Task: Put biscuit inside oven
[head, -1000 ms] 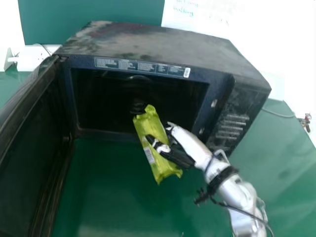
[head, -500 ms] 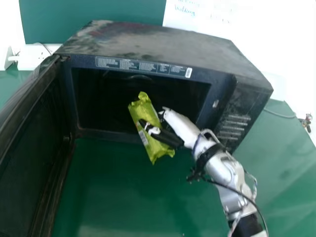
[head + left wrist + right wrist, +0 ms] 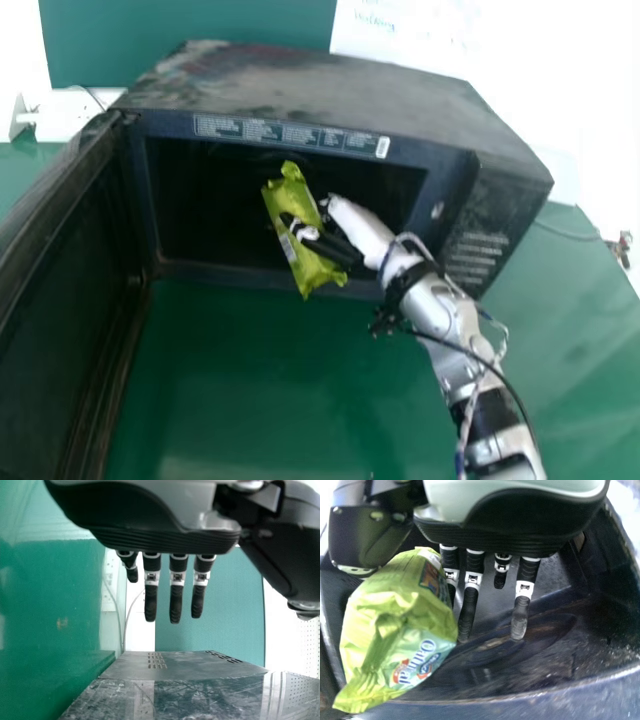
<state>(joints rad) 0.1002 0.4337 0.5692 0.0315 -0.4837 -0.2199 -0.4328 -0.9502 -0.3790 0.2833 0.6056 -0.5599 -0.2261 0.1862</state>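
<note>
While your right hand [image 3: 354, 221] pinches biscuit packet [image 3: 284, 203] at mouth of oven [image 3: 310, 85], packet lies hand's left, long axis roughly front-to-back; right arm nearer, left hand [image 3: 150, 537] idle, fingers straight.

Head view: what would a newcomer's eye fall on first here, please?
Probably the bright yellow-green packet near the middle, held by the right hand at the dark mouth of the oven. Next, perhaps, the oven itself, large and black across the upper part, and its door standing open along the left side. The green table in front may catch the eye after that.
</note>
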